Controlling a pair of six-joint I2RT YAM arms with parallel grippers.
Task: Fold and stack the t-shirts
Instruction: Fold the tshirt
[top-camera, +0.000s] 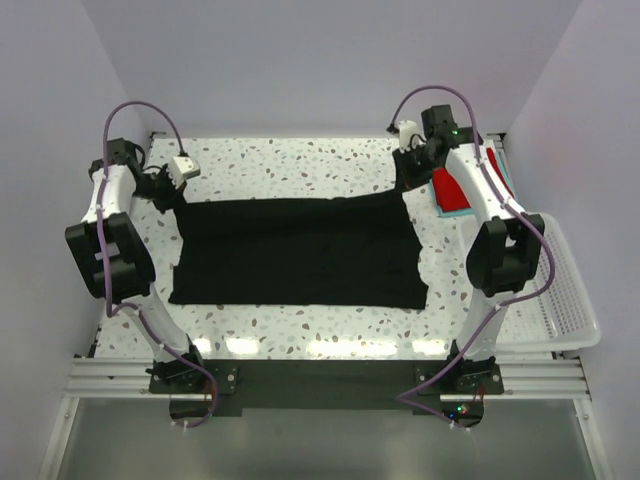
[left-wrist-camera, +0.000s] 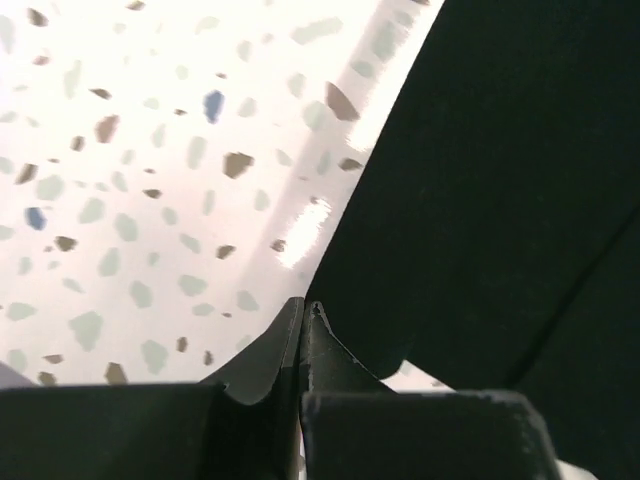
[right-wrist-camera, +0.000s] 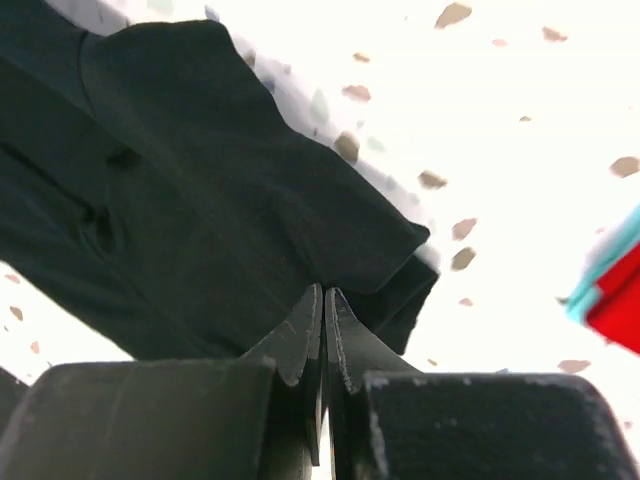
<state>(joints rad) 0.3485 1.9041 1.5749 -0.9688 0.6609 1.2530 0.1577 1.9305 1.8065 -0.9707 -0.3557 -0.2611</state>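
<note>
The black t-shirt (top-camera: 300, 250) is spread as a wide rectangle over the middle of the speckled table (top-camera: 300, 165), its far edge held up by both grippers. My left gripper (top-camera: 172, 197) is at its far left corner, jaws pressed together on the cloth's edge (left-wrist-camera: 308, 305). My right gripper (top-camera: 408, 182) is at the far right corner, shut where a sleeve of the black t-shirt (right-wrist-camera: 200, 200) bunches against its tips (right-wrist-camera: 325, 292). A red t-shirt (top-camera: 447, 185) lies folded on a teal t-shirt (top-camera: 455, 211) just right of the right gripper, partly hidden by the arm. The right wrist view catches their edge (right-wrist-camera: 615, 305).
A white mesh basket (top-camera: 575, 300) sits off the table's right side beside the right arm. White walls close in the back and both sides. Bare speckled table shows behind the black shirt and in a strip along the near edge.
</note>
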